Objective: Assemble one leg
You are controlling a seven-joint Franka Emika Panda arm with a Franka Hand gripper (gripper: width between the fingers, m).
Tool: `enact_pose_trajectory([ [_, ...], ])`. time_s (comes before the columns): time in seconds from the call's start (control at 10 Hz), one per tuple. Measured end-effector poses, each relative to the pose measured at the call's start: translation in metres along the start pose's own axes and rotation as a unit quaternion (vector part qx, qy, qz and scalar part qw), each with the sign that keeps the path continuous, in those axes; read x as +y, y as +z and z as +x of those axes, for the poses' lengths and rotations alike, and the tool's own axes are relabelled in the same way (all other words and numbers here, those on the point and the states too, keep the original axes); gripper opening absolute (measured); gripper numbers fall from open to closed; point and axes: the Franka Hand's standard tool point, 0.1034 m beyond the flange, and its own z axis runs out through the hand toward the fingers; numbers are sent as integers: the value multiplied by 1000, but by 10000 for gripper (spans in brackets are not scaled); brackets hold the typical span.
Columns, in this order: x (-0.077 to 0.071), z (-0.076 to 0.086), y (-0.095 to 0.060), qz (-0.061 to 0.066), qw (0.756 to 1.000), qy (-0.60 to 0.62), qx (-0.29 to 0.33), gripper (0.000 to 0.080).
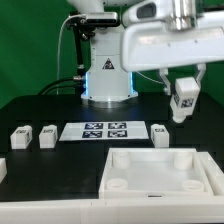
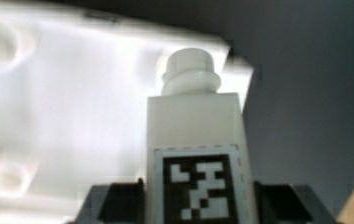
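My gripper (image 1: 183, 101) is shut on a leg (image 1: 184, 98), a stubby white piece with a code tag, and holds it in the air above the right side of the table. In the wrist view the leg (image 2: 195, 130) stands between the dark fingers (image 2: 124, 205), its rounded peg end pointing away toward the large white tray-like part (image 2: 58, 110) below. Three more legs lie on the table: two at the exterior view's left (image 1: 22, 137) (image 1: 47, 135) and one (image 1: 160, 133) right of the marker board.
The marker board (image 1: 104, 130) lies at the table's middle. The large white tray-like part (image 1: 160, 172) with corner holes sits at the front. The robot base (image 1: 107, 75) stands behind. A white piece (image 1: 2, 170) shows at the left edge.
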Motion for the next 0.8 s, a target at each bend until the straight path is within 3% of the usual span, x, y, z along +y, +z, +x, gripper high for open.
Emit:
enact_pose_trajectory([
  [0.1, 6, 20, -6, -7, 998, -1, 59, 291],
  [0.2, 8, 30, -11, -14, 991, -4, 132, 291],
  [0.3, 10, 20, -6, -20, 985, -5, 172, 291],
  [0.4, 11, 9, 4, -19, 987, -4, 157, 291],
  [0.7, 10, 9, 8, -18, 989, -3, 144, 291],
  [0.8, 10, 15, 17, -16, 990, -3, 143, 292],
])
